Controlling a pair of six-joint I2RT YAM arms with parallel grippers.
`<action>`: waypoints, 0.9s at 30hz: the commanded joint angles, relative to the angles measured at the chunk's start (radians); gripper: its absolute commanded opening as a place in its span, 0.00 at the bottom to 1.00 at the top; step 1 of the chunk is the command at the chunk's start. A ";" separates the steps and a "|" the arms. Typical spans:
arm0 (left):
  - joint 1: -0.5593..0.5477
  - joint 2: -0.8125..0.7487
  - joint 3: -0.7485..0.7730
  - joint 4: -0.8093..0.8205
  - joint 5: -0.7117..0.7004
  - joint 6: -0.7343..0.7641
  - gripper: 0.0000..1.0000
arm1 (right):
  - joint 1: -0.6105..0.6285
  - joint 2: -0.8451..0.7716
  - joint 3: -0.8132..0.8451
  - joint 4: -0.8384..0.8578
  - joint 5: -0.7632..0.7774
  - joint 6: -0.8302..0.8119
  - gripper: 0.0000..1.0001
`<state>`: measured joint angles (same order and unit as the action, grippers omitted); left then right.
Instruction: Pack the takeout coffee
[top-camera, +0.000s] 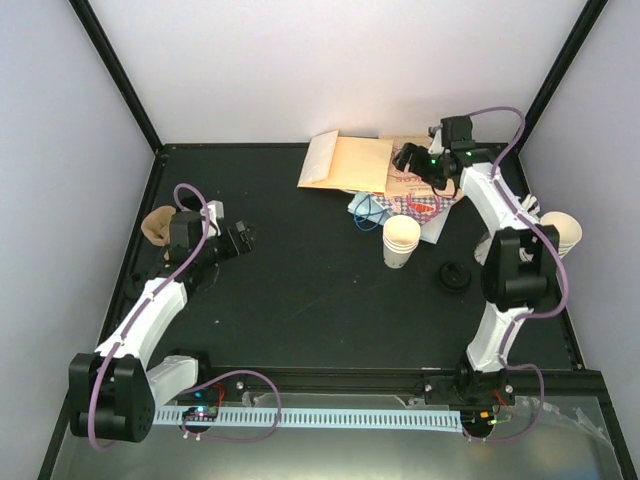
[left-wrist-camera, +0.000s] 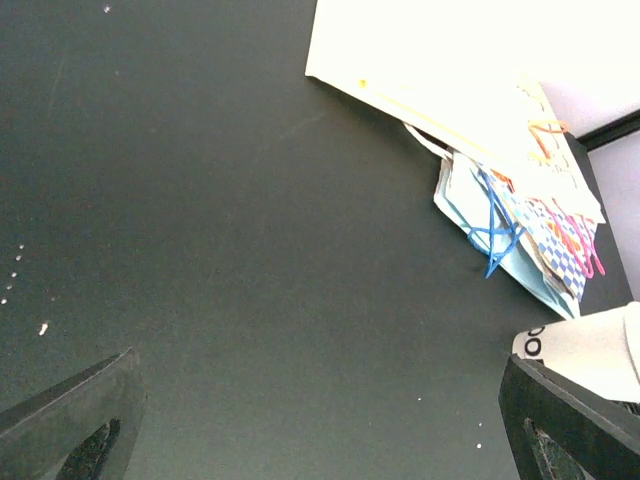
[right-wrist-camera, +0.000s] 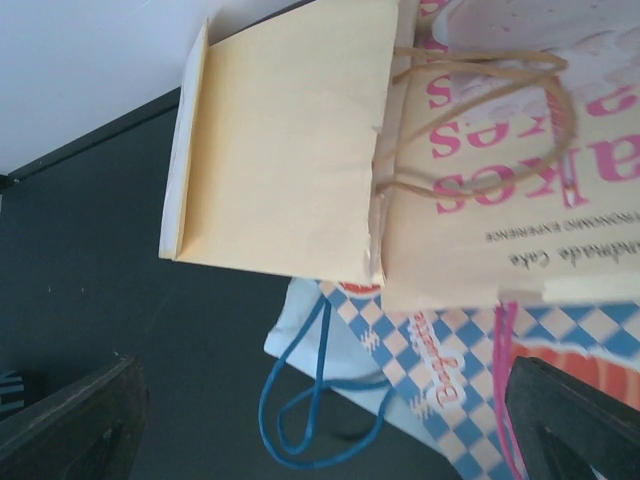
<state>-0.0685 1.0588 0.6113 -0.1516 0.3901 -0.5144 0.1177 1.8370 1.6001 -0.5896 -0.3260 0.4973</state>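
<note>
Table (top-camera: 300, 310), black, carries flat paper bags (top-camera: 345, 162) heaped at 1 o'clock. The right gripper (top-camera: 410, 160) hovers over them with jaws spread wide, holding nothing. Left gripper (top-camera: 245, 237), at 9 o'clock, is likewise released. Stack of lidless cups (top-camera: 401, 240) stands right of centre. Takeout coffee (top-camera: 455, 277) shows only its round black lid, facing up, axis vertical. The cup body cannot be made out. It sits at 5 o'clock from the right jaws, well apart from both grippers.
</note>
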 joint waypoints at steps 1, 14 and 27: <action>0.013 0.000 -0.013 0.067 0.079 0.014 0.99 | 0.012 0.109 0.112 -0.006 -0.058 0.012 1.00; 0.016 0.017 -0.022 0.103 0.145 0.029 0.99 | 0.013 0.455 0.474 -0.093 -0.085 0.017 0.80; 0.015 0.046 -0.023 0.128 0.173 0.038 0.99 | 0.013 0.649 0.607 -0.028 -0.223 0.040 0.69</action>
<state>-0.0597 1.0889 0.5877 -0.0666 0.5316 -0.4950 0.1287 2.4401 2.1437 -0.6441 -0.4568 0.5148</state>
